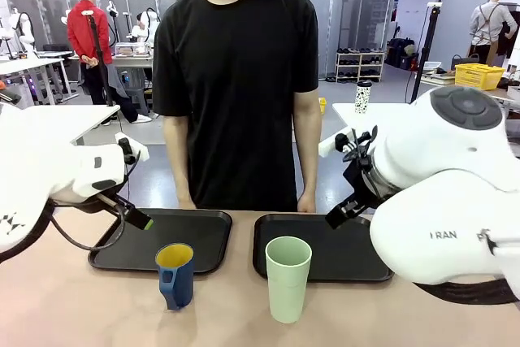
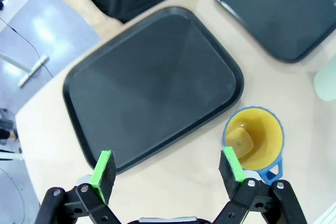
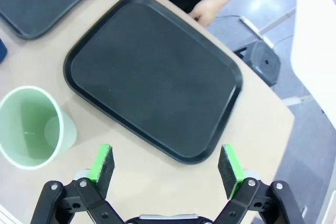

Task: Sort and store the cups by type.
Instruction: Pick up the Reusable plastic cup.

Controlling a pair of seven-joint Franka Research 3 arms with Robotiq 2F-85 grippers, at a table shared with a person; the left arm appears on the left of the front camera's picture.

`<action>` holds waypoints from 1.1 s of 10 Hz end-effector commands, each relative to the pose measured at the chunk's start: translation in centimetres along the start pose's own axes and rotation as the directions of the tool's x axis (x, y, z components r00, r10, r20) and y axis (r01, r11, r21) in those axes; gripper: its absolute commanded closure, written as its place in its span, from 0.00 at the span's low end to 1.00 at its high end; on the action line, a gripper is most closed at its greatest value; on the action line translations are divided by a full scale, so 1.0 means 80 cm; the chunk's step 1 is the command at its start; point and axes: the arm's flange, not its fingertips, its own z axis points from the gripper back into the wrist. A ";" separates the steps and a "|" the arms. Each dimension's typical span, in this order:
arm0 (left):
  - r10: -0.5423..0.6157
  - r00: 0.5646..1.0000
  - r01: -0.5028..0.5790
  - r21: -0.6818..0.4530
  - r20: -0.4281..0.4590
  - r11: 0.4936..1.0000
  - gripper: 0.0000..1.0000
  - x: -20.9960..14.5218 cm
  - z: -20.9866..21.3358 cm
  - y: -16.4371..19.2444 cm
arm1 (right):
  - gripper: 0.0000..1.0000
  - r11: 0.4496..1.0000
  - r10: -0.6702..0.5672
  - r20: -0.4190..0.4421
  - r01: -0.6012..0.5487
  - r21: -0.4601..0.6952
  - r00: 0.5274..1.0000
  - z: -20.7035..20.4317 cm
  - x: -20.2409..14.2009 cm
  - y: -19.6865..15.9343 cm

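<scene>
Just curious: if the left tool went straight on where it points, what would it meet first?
Probably the left tool meets the near rim of the left black tray, or the table beside it; depth unclear. The blue mug stands aside.

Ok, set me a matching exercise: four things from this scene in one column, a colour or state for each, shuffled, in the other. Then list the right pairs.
Column one:
1. mug
2. tumbler
3. left tray
4. left gripper

Column two:
A. pale green, no handle
B. open, jaws wide apart
C. black, lying flat on the table
D. dark blue, yellow inside

Pairs: 1-D, 2-A, 3-C, 4-B.
</scene>
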 end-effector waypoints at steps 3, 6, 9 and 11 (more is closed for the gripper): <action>-0.022 1.000 0.021 0.089 0.009 0.996 0.00 -0.033 0.046 -0.040 | 0.00 0.995 -0.053 0.030 0.056 -0.085 0.998 0.040 -0.032 0.024; -0.028 0.999 0.026 0.055 0.033 0.998 0.00 0.016 0.037 -0.014 | 0.00 0.998 -0.036 0.024 0.037 -0.050 0.999 0.043 0.007 0.011; -0.028 0.999 0.026 0.055 0.033 0.998 0.00 0.016 0.037 -0.014 | 0.00 0.998 -0.036 0.024 0.037 -0.050 0.999 0.043 0.007 0.011; 0.038 0.999 -0.038 0.000 0.031 0.999 0.00 0.012 0.019 0.020 | 0.00 0.999 -0.044 0.013 0.044 0.022 0.999 0.025 0.012 -0.008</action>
